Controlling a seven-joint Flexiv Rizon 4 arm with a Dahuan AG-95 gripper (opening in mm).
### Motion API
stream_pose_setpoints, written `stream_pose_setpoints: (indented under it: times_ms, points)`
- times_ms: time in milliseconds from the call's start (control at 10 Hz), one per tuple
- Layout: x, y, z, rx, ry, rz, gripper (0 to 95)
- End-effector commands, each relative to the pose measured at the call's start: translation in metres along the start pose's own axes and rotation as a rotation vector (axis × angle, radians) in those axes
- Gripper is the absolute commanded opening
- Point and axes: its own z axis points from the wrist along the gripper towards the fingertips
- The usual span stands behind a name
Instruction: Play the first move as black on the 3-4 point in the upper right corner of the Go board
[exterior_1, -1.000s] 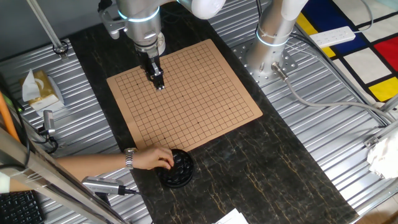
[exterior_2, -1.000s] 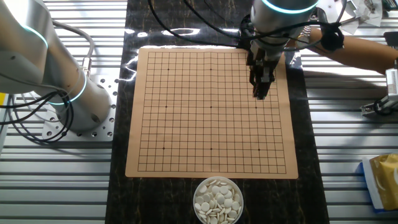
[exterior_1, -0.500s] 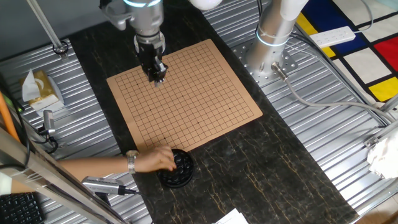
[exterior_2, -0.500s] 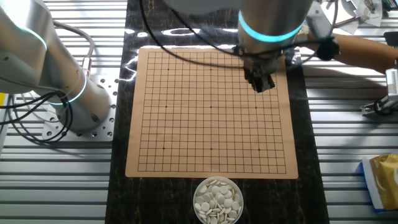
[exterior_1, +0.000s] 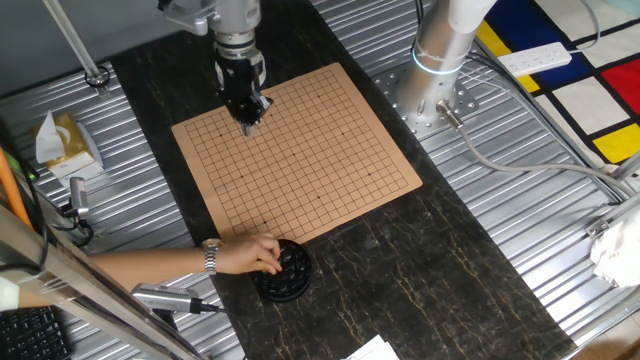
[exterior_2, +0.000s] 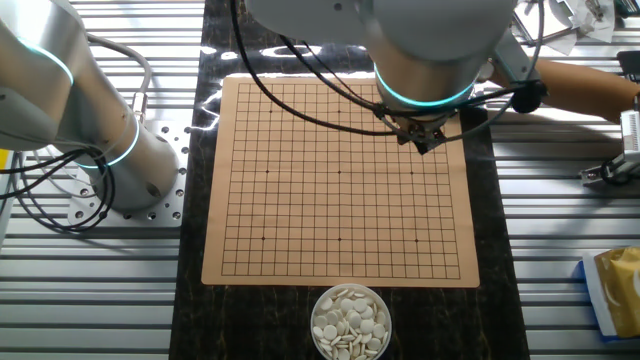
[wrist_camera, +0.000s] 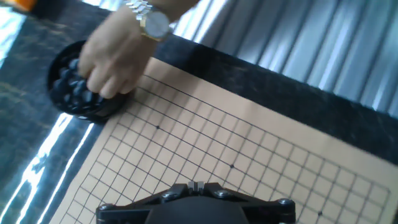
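Black stone: I see none on the Go board (exterior_1: 300, 150); the stones sit in the black bowl (exterior_1: 284, 270), under a person's hand (exterior_1: 250, 256). I judge them light, hard and slick, best pinched across the rim.
One fixed view: gripper (exterior_1: 249, 124) hangs over the board's far left part, about as high as a second ago.
Other fixed view: wrist hides the fingers; white stones (exterior_2: 349, 319) at the bottom.
Hand view: bowl (wrist_camera: 78, 93) far left; whether the jaws are apart, I cannot tell.
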Motion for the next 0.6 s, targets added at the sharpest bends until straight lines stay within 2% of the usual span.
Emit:
stream_pose_setpoints:
  times_ms: [100, 600]
  points:
    - [-0.0008, 0.0007, 0.0004, -0.003, 0.001, -0.011, 0.0]
    - [-0.0018, 0.0045, -0.0041, -0.003, 0.002, -0.015, 0.0]
